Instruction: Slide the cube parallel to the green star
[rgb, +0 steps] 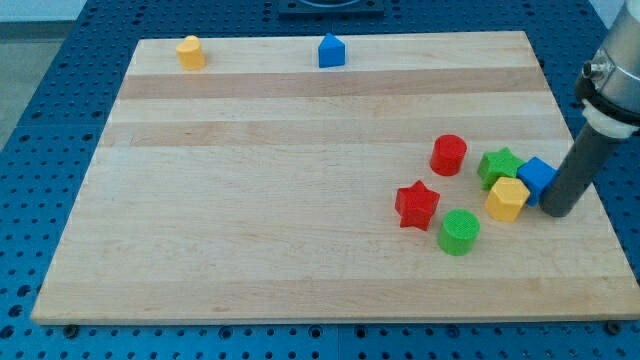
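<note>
Two blocks, yellow hexagon and green star, touch blue cube.

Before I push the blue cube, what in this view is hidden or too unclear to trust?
- Blue cube: its right side is hidden behind my tip; contact cannot be confirmed.
- Green star: lower part covered by the yellow block.
- Arm: cut off by the view's right edge.

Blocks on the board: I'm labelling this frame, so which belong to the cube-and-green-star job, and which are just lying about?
In the job: blue cube, green star, my tip touching the cube's right.

Lying about: yellow hexagon, red cylinder, red star, green cylinder, yellow block, blue house-shaped block.
</note>
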